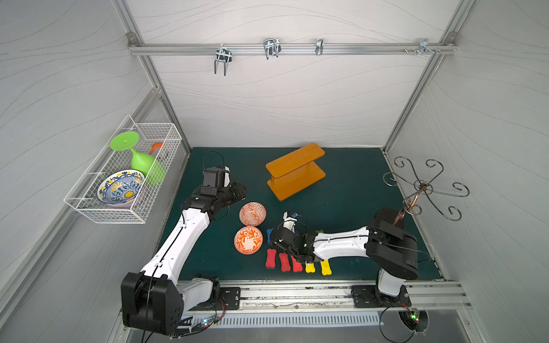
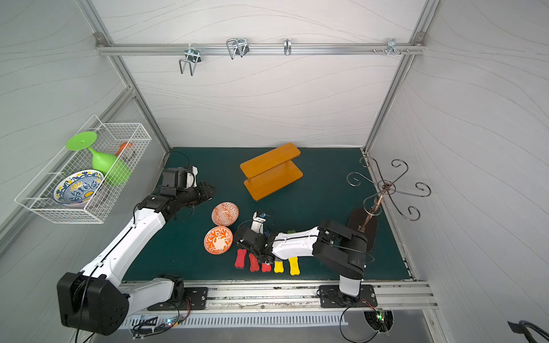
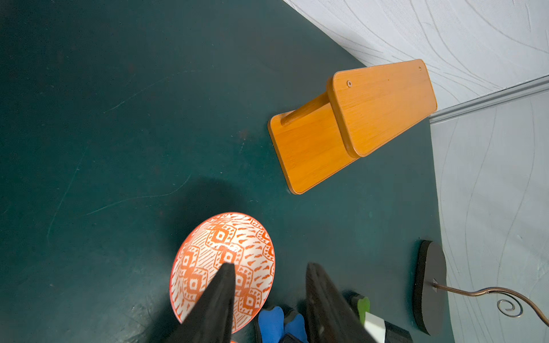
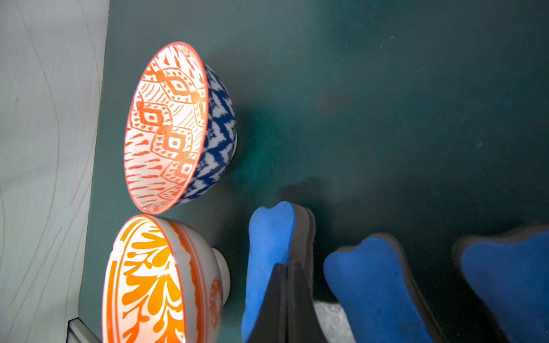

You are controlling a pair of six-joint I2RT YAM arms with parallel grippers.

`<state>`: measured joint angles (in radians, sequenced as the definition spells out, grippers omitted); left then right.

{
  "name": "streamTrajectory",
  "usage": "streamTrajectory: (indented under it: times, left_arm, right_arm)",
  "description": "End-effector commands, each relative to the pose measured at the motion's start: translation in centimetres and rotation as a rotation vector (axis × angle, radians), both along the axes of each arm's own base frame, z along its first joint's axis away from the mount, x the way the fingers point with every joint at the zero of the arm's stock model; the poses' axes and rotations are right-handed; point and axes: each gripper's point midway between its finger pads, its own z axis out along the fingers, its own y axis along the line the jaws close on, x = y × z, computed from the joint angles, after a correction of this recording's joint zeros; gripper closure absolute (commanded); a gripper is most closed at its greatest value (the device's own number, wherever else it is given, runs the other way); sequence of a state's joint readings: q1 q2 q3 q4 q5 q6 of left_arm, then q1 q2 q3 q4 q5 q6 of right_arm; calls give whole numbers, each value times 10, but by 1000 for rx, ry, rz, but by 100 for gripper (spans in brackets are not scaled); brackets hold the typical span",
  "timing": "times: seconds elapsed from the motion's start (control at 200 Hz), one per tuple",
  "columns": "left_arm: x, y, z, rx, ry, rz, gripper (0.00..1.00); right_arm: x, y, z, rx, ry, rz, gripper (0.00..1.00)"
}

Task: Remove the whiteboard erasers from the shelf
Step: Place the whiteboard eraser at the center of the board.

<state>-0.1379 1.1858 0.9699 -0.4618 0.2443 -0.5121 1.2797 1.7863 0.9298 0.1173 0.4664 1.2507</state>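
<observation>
The orange shelf (image 1: 294, 172) (image 2: 270, 170) (image 3: 356, 124) stands at the back of the green mat, both boards bare. Near the front edge lie three red whiteboard erasers (image 1: 270, 259) and two yellow ones (image 1: 326, 267) in a row. Three blue erasers (image 4: 269, 246) lie side by side beneath my right wrist, and a green one (image 3: 363, 307) shows to the right of them. My right gripper (image 4: 286, 267) is shut with nothing in it, its tips just over the blue eraser nearest the bowls. My left gripper (image 3: 270, 267) (image 1: 240, 191) hangs open and empty, left of the shelf above the patterned bowl.
Two orange patterned bowls (image 1: 252, 213) (image 1: 248, 240) sit left of the erasers. A white wire basket (image 1: 166, 133) on the left wall holds a green goblet and a blue bowl. A scrolled metal hook stand (image 1: 421, 190) rises at the right edge.
</observation>
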Motion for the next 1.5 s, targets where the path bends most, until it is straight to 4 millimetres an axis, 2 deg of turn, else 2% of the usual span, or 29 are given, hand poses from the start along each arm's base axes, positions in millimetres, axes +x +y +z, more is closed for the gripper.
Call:
streamTrajectory:
  times: [0.0, 0.2, 0.36, 0.425, 0.515, 0.585, 0.74, 0.81, 0.895, 1.025, 1.04, 1.06, 1.07, 1.08, 1.095, 1.13, 1.145, 1.19, 1.235, 1.305, 1.365, 1.495]
  left_arm:
    - [5, -1, 11, -12, -47, -14, 57]
    - [7, 0, 11, -20, -48, -10, 57]
    - [8, 1, 10, -22, -46, -6, 57]
    - [8, 1, 10, -23, -46, -8, 57]
    - [8, 0, 10, -22, -49, -13, 57]
    - [7, 0, 12, -19, -56, -19, 57]
    - [2, 2, 23, -7, -105, -25, 54]
    - [-2, 6, 29, 10, -133, -12, 48]
    - [-8, 13, 39, 44, -185, 3, 41]
    - [-26, 32, 57, 138, -297, 53, 25]
    - [-28, 35, 59, 154, -317, 61, 22]
    - [-31, 42, 62, 178, -340, 86, 11]
    - [-32, 44, 63, 186, -356, 96, 10]
    - [-32, 46, 63, 193, -363, 110, 3]
    - [-34, 51, 63, 201, -379, 135, 1]
    - [-38, 64, 57, 226, -390, 207, 0]
    - [-39, 70, 52, 242, -387, 241, 0]
    - [-42, 86, 28, 328, -302, 302, 1]
    - [-44, 89, 8, 431, -211, 247, 1]
    - [-47, 92, -4, 537, -176, 167, 1]
    - [-45, 95, -7, 567, -203, 170, 1]
    - [-33, 89, -27, 584, -231, 127, 1]
  right_arm:
    - [-6, -8, -15, -48, 21, -6, 100]
    - [-14, -5, -22, -54, 47, 24, 100]
    - [-17, -5, -26, -61, 63, 40, 81]
    - [-16, -6, -20, -56, 50, 41, 74]
    - [-13, -9, -6, -59, 9, 51, 65]
    - [-10, -11, 13, -61, -42, 65, 59]
    - [-12, -12, 69, -83, -203, 146, 49]
    - [-18, -15, 94, -122, -293, 214, 44]
    - [-24, -29, 114, -177, -383, 285, 39]
    - [-41, -74, 137, -285, -523, 350, 34]
    - [-42, -82, 140, -304, -547, 347, 33]
    - [-45, -91, 143, -324, -582, 351, 32]
    - [-46, -95, 145, -335, -602, 353, 27]
    - [-47, -99, 146, -347, -623, 357, 24]
    - [-48, -105, 148, -368, -656, 368, 19]
    - [-50, -118, 153, -412, -731, 381, 3]
    - [-49, -125, 153, -436, -754, 380, 1]
    - [-41, -147, 149, -534, -815, 353, 1]
    - [-32, -167, 148, -646, -880, 335, 1]
    - [-20, -190, 143, -785, -925, 312, 1]
    - [-12, -207, 144, -764, -895, 239, 1]
    - [-4, -218, 143, -666, -913, 269, 1]
